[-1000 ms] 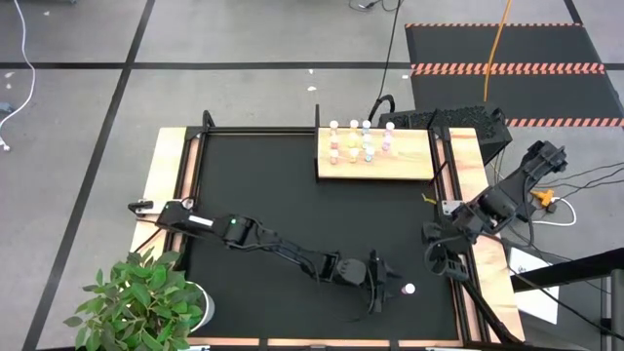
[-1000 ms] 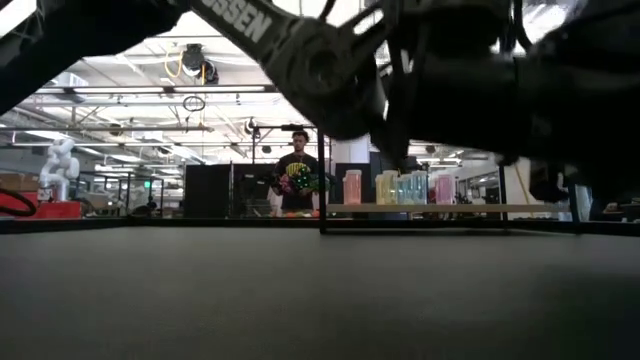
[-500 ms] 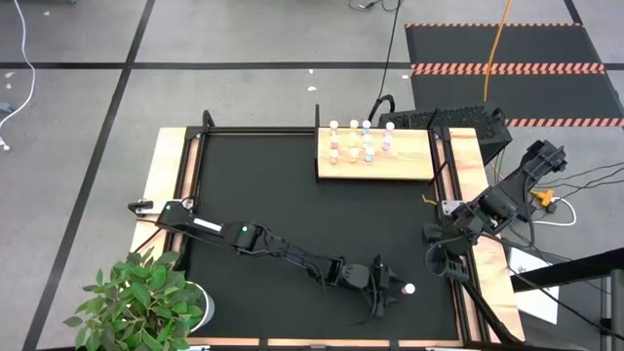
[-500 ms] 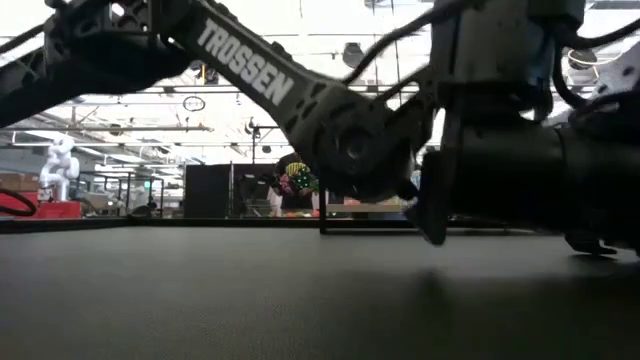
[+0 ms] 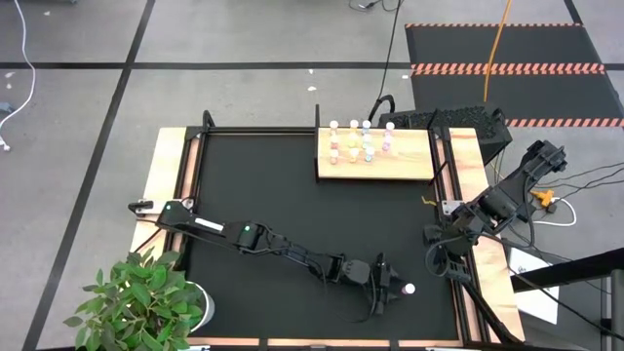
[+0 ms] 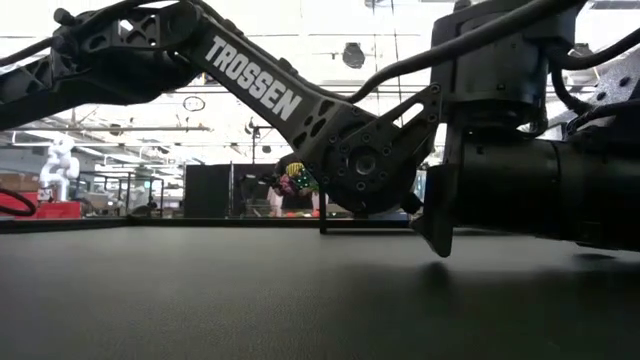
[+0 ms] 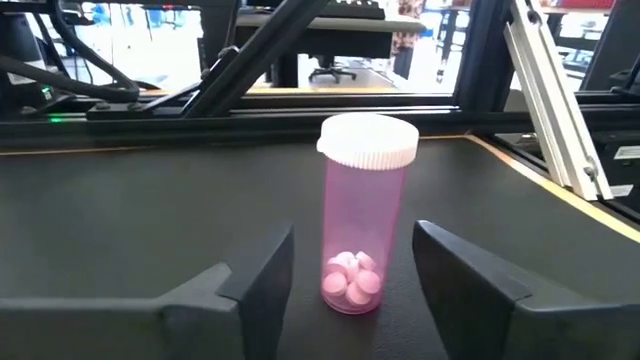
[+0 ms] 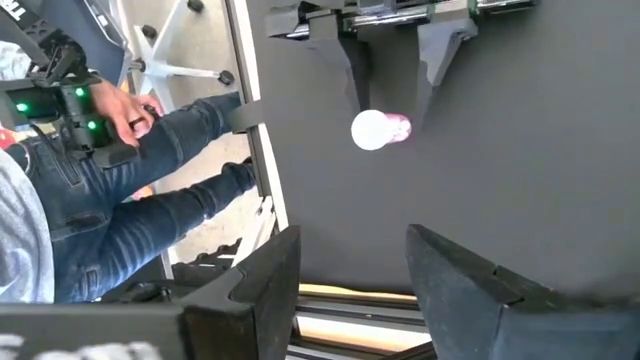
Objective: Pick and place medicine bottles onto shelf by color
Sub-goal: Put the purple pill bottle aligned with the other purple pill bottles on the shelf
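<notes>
Your left tool [image 5: 391, 290] has slid in over the last second toward the lower right of the high view, and its open fingers [image 7: 262, 278] now stand either side of the pink bottle [image 7: 364, 213] without touching it. They appear to be starting to narrow, so you are probably at the moment of the grasp. The bottle stands upright on the black tabletop [image 5: 253, 185], white cap up, a few tablets at its bottom. Close squarely, or a glancing touch may tip it.

The shelf [image 5: 409, 164] sits in the upper right of the high view, already carrying the other bottles [image 5: 360, 142] in rows.

Your right tool [image 5: 437, 255] waits open near the right edge of the tabletop, unmoved and holding nothing.
</notes>
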Motion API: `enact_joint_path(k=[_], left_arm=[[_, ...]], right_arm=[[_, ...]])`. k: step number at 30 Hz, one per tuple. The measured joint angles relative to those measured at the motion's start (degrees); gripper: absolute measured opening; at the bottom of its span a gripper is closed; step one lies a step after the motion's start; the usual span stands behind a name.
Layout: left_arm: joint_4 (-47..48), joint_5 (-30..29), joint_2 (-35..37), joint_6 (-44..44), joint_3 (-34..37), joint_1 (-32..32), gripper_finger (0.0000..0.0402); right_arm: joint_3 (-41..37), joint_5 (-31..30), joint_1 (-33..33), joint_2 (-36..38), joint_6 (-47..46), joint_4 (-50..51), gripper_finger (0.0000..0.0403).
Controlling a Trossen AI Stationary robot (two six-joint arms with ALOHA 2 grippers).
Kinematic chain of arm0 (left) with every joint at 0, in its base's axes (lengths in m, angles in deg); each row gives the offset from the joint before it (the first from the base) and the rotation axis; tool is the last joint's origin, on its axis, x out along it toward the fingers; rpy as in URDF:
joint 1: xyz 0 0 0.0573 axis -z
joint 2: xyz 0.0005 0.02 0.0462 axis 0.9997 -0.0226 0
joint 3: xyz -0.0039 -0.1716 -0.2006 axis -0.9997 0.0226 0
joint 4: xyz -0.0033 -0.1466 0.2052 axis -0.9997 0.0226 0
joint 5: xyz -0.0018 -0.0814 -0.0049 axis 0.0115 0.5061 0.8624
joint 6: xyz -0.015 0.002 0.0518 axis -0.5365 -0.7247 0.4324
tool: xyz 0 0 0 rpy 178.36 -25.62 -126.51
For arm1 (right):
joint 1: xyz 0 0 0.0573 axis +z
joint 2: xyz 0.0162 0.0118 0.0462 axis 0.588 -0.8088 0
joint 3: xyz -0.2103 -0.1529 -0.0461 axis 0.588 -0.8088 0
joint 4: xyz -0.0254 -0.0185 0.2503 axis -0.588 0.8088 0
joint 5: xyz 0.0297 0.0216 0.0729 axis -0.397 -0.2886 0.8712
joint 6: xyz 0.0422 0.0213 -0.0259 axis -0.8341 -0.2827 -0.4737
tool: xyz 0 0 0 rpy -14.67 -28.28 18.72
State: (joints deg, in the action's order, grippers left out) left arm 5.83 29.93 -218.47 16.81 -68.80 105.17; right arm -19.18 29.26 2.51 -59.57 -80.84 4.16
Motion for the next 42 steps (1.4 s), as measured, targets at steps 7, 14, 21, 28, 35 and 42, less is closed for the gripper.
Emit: enact_joint_path(k=[7,14,21,28,35,42], left_arm=[[-2.25,0.36,-0.13,0.27,0.15,-0.30,0.0156],[-2.39,0.91,-0.15,0.71,0.15,-0.87,0.0132],[-3.97,0.52,-0.24,1.33,0.26,-1.11,0.0101],[-3.98,-5.07,0.97,0.82,0.46,-1.73,0.0096],[-0.10,-7.89,8.66,2.32,0.28,-4.18,0.0096],[11.13,-7.73,15.75,6.03,0.32,-6.55,0.0095]], right_arm=[[0.00,0.01,0.00,0.02,0.36,0.76,0.0176],[0.00,0.01,0.00,0.02,-0.02,0.87,0.0176],[0.00,-0.25,0.00,0.01,0.06,0.87,0.0176],[0.00,-3.24,0.00,0.00,2.94,0.57,0.0176],[4.54,-13.39,-0.26,-0.02,15.89,0.08,0.0176],[20.13,-24.76,-0.35,0.07,27.02,9.47,0.0176]])
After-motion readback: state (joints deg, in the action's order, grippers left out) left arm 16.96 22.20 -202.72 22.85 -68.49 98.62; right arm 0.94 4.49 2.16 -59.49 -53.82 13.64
